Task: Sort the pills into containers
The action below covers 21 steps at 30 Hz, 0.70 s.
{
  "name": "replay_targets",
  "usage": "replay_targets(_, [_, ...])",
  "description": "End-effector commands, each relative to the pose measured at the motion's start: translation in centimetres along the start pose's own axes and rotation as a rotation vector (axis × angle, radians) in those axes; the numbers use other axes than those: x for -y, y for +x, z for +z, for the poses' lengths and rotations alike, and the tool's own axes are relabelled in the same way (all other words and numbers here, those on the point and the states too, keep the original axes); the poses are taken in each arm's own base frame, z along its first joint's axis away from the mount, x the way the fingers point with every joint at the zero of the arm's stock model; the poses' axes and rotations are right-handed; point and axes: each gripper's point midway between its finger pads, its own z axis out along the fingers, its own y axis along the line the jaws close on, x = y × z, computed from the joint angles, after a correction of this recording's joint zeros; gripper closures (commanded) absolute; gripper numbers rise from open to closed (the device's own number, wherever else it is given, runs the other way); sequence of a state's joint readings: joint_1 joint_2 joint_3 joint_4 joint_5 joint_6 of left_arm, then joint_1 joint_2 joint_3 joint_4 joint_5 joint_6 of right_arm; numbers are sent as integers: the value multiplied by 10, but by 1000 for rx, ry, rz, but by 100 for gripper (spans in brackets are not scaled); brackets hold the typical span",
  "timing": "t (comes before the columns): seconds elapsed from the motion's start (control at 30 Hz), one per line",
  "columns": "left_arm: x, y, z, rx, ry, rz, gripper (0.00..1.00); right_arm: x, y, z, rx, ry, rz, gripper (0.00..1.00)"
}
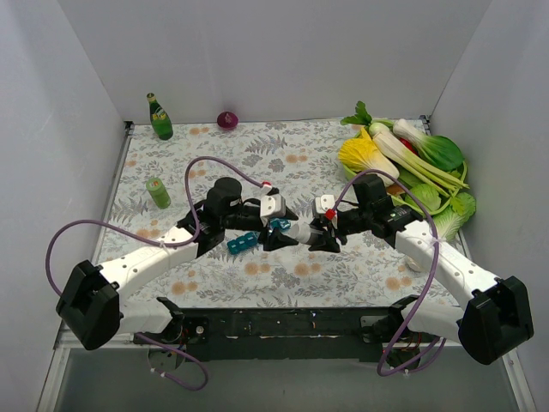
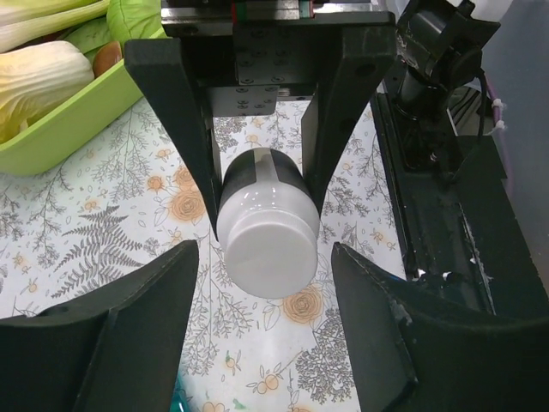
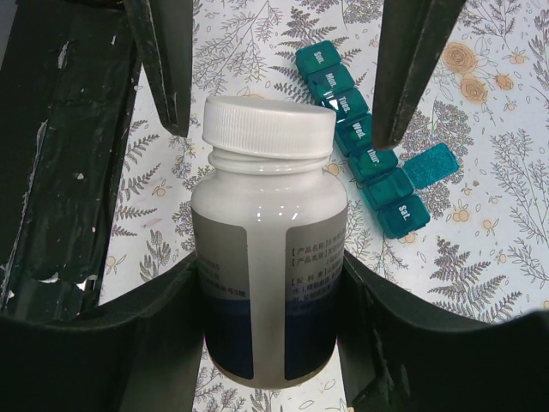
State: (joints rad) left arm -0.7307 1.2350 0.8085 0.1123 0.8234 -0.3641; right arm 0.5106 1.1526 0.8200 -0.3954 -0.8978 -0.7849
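My right fingers (image 3: 137,343) are clamped on the body of a white pill bottle (image 3: 268,283), one pad pressed against each side of its grey and blue label, with the bottle lying sideways so that its white screw cap (image 3: 268,127) points at my left arm. My left fingers (image 2: 111,343) stand about half open on either side of that cap, with a gap showing on both sides, so they grip nothing. The teal pill organiser (image 3: 354,133) lies flat on the flowered worktop (image 1: 343,266) near its middle, just beside and partly under where my two hands meet. Its compartments run in a row marked Sun to Sat, and the lid next to the Sat end is flipped open sideways while the others are shut. A green glass bottle (image 1: 159,117) stands at the far left corner, a small green can (image 1: 158,192) stands near the left edge, and a green tray of vegetables (image 1: 466,168) fills the far right corner.
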Motion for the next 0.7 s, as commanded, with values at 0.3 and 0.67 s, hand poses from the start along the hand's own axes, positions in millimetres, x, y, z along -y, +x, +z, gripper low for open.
replay_targets(0.3, [-8, -10, 10, -76, -22, -271, 100, -1, -6, -2, 22, 2, -19, 99])
replay_targets(0.67, [-27, -20, -2, -30, -315, -1098, 100, 15, 1, -6, -14, 90, -4, 99])
